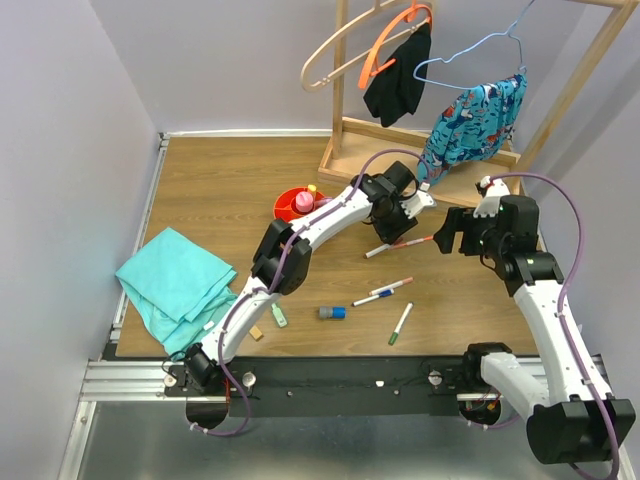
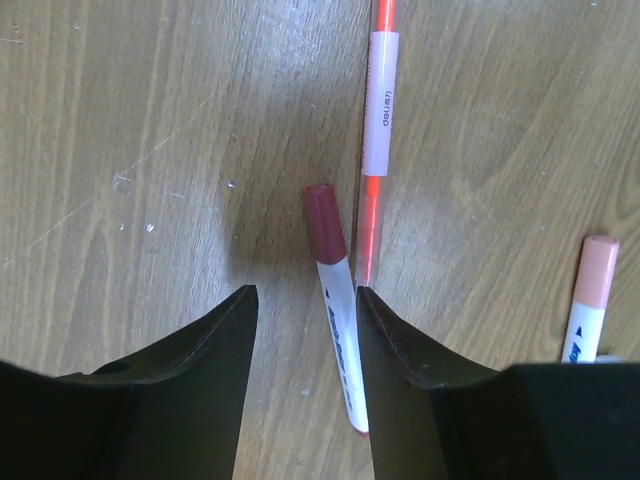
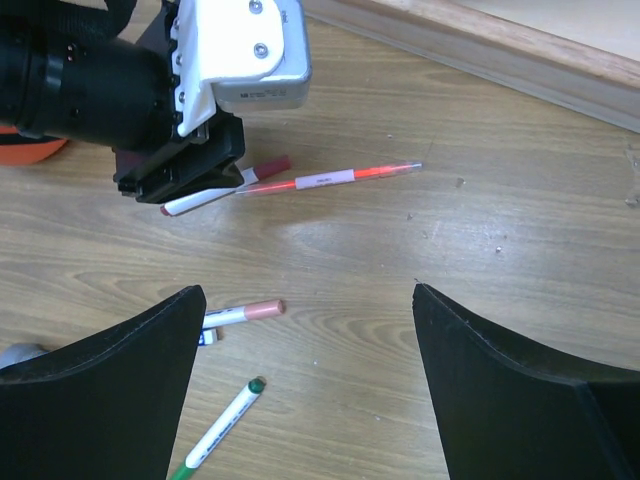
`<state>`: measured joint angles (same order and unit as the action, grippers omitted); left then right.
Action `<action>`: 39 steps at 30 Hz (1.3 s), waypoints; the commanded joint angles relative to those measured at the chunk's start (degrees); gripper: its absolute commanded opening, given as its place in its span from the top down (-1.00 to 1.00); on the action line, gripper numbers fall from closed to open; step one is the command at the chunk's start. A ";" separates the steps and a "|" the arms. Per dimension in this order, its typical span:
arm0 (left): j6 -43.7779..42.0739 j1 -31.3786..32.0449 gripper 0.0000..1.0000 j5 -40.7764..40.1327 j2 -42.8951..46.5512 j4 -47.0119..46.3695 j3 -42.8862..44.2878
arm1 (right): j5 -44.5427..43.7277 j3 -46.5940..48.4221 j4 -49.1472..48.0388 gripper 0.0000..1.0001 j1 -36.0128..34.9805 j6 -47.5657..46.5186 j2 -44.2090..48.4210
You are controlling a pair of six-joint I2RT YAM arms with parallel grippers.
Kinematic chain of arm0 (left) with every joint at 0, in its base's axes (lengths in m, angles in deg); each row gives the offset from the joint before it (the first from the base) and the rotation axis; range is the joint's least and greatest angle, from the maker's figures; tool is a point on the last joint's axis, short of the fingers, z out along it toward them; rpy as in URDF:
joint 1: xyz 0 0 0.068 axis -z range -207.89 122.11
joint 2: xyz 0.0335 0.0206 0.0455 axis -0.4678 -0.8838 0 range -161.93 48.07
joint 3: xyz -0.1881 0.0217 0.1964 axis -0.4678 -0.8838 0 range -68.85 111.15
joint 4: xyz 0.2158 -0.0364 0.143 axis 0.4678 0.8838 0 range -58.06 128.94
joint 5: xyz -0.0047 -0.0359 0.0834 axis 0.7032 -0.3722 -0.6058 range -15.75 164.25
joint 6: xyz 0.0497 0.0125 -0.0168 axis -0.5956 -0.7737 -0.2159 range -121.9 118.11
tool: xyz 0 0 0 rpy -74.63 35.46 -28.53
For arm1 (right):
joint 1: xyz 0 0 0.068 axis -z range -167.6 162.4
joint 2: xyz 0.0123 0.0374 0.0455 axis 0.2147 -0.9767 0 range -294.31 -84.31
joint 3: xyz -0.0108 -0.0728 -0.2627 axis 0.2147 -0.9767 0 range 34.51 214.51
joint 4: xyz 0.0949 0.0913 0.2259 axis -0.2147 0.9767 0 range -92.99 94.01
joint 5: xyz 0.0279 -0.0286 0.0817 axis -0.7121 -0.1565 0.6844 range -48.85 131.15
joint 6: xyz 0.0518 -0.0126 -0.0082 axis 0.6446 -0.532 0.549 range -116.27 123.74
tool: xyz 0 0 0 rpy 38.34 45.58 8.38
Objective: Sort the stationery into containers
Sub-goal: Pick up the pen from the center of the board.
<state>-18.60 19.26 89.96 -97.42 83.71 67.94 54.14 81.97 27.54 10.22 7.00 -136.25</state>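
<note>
White marker [image 2: 340, 325], maroon cap [image 2: 323, 218]; orange pen [image 2: 379, 110]; bright orange organiser [image 1: 283, 208]; teal cloth [image 1: 175, 282].

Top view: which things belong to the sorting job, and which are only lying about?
Job: orange organiser, red-capped marker, orange pen, pink-capped marker, blue-capped marker, green-capped marker, blue-grey piece, green highlighter, tan cube.
Lying about: teal cloth, clothes rack.

Red-capped marker [image 2: 338, 310] lies flat just beside a thin orange pen [image 2: 379, 100]; pink-capped marker [image 3: 245, 313] and green-capped marker [image 3: 225, 425] lie nearby; orange organiser [image 1: 283, 200] stands upright.
</note>
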 commanded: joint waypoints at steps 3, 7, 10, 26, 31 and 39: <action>1.33 0.57 -0.01 1.00 -2.34 -1.41 2.51 | -0.25 -1.32 -1.17 -0.85 1.82 1.04 1.23; 1.51 0.57 0.03 0.64 -3.22 -1.67 2.60 | -0.08 -2.02 -1.52 -0.85 1.91 1.13 1.23; 1.94 0.57 0.10 0.38 -3.83 -1.85 2.60 | 0.19 -2.28 -2.04 -0.85 1.91 1.22 1.23; 5.11 2.50 0.69 -0.68 -4.45 -0.09 -0.56 | 0.72 -2.90 -2.75 -0.85 3.76 1.39 0.62; 4.84 2.24 0.83 -0.32 -2.17 1.23 -3.11 | 1.07 -2.81 -2.93 -0.85 3.84 1.57 0.09; 5.19 -3.03 0.89 7.57 10.30 -6.31 -6.86 | 1.42 -0.53 -3.10 -0.83 3.93 0.60 -2.46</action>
<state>-14.23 20.22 90.68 -97.24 81.39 64.64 54.27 79.79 25.35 13.63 8.20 -137.28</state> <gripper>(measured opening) 0.174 0.921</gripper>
